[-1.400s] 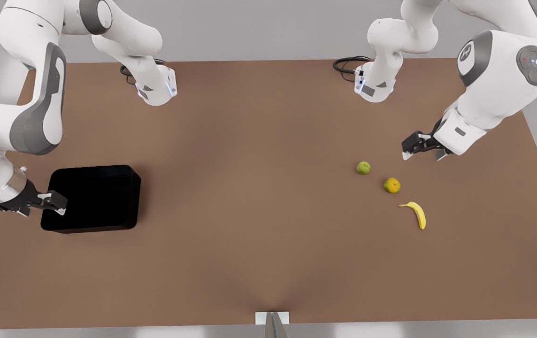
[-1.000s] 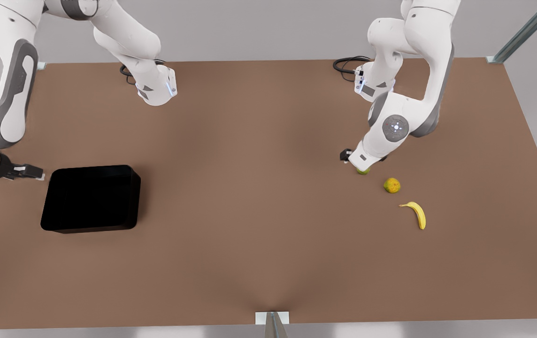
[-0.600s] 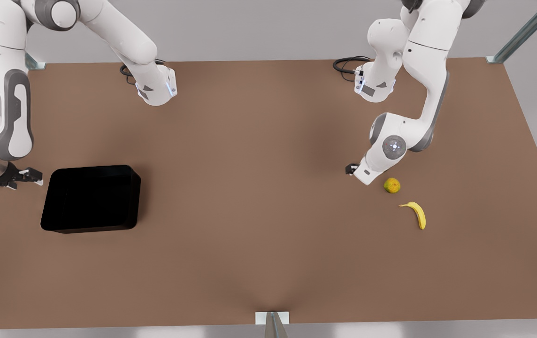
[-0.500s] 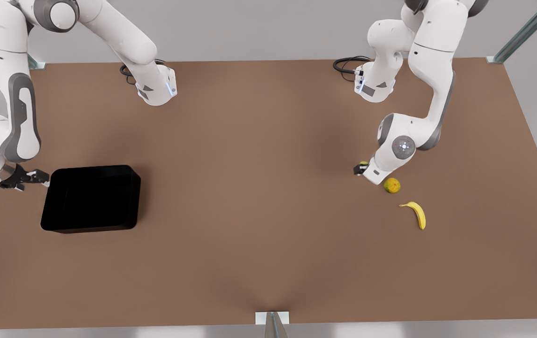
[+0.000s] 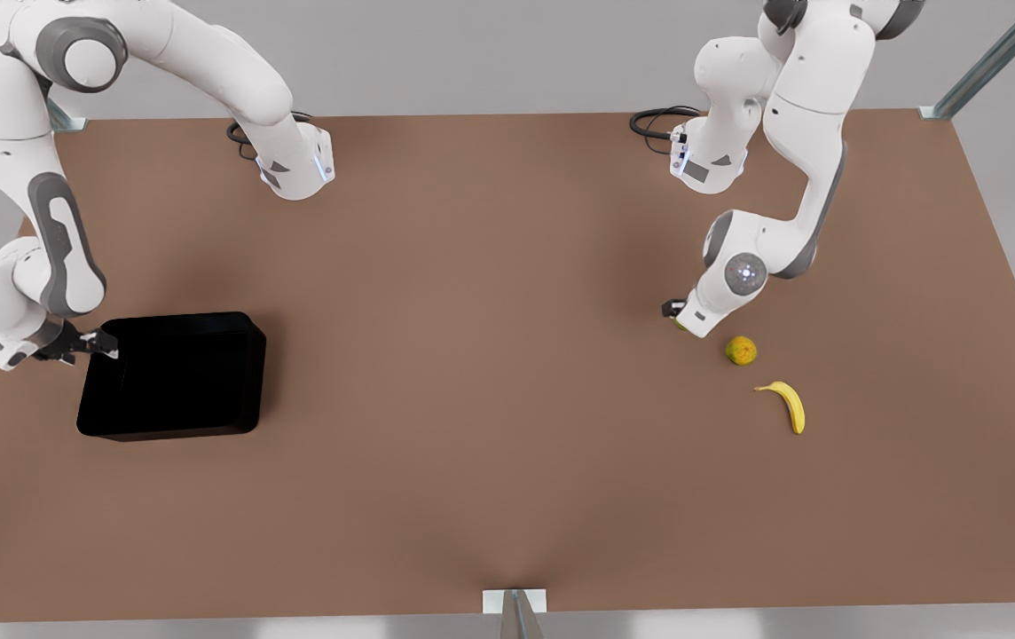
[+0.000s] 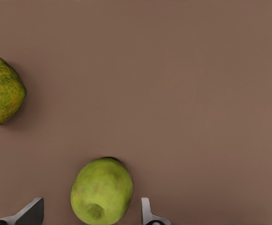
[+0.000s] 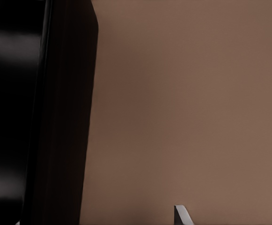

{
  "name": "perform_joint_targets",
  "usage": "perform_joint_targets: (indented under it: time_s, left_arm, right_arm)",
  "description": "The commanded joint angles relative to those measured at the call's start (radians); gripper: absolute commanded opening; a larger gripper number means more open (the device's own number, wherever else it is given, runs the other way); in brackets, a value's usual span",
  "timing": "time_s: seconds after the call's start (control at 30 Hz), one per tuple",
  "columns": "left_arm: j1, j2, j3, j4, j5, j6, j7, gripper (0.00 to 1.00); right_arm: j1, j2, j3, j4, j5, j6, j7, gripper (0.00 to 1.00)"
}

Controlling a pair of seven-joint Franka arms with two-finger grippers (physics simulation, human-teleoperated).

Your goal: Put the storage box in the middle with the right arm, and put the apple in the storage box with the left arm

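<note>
Hovering low over the apple [image 6: 101,191], the left gripper [image 6: 90,212] has its fingers [image 6: 147,213] spread, one on each side of the fruit and not touching it — released, nothing grasped. In the front view that gripper [image 5: 674,312] sits at about 3 o'clock on the table [image 5: 490,373], with the left arm [image 5: 774,248] folded down over it and the apple [image 5: 678,324] just a green sliver peeking out under the wrist. The orange fruit [image 5: 741,351] lies just beside, at the apple's 4 o'clock, and the banana [image 5: 787,404] rests a little beyond it along the same line, apart from both. From the left wrist camera, the orange fruit [image 6: 2,91] is near the apple but clear of it.

Over at 9 o'clock on the table, the box [image 5: 172,374] sits flat, well apart from the fruit and nowhere near the middle. The right gripper [image 5: 90,346] is at the box's outer rim, near its far corner, with the right arm [image 5: 46,240] bent down beside it. The right wrist camera catches the box wall [image 7: 61,117] running between the fingers, one fingertip [image 7: 180,214] out over bare table, so the claw is spread across the wall, not clamped on it.
</note>
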Motion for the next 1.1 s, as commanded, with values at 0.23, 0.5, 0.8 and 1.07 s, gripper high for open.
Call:
perform_joint_targets:
  time_s: [0.23, 0.5, 0.8, 1.07]
  left_arm:
    - [0.0, 0.032, -0.012, 0.011, 0.0, 0.008, 0.01, 1.0]
    - [0.023, 0.054, -0.024, 0.017, 0.0, 0.028, 0.01, 1.0]
    - [0.026, 0.054, -0.026, 0.019, 0.0, 0.028, 0.013, 1.0]
    - [0.031, 0.054, -0.027, 0.02, 0.0, 0.028, 0.012, 1.0]
  right_arm:
    - [-0.015, -0.017, 0.046, 0.003, 0.002, -0.043, 0.053, 0.87]
    - [-0.023, 0.006, 0.058, 0.006, 0.002, -0.034, 0.059, 0.41]
    - [-0.02, 0.004, 0.058, 0.006, 0.002, -0.041, 0.061, 0.21]
    - [-0.018, 0.006, 0.06, 0.008, 0.002, -0.037, 0.061, 0.21]
